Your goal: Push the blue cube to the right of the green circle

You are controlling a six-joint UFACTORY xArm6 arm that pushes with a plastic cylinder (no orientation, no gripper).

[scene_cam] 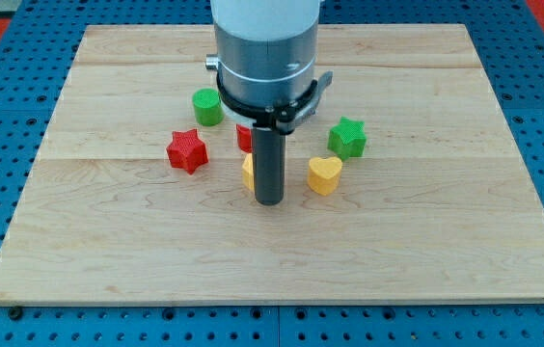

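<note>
blue cube: not visible anywhere on the surface (426, 251); it may sit behind the arm's housing or the rod, but I cannot tell.
blue cube, look: nothing to report, since no blue shows among the blocks.
blue cube, handling (judgement): going by its neighbours, likely a small, light, rigid plastic block that slides easily on wood; a push off its centre would spin it, so the contact belongs at the middle of the face opposite the direction of travel.
green circle (207, 107): short green cylinder, toward the view's left of the arm, near the top of the cluster.
my tip (269, 201): planted on the surface, just beside a yellow block (248, 171) half hidden at its left; yellow heart (324, 175) apart to its right.
pincer: none on this rig, only the bare rod, so no open or closed state to tell.
other blocks: red star (186, 150) to the left, green star (347, 137) to the right, a red block (243, 137) partly hidden behind the rod.
</note>
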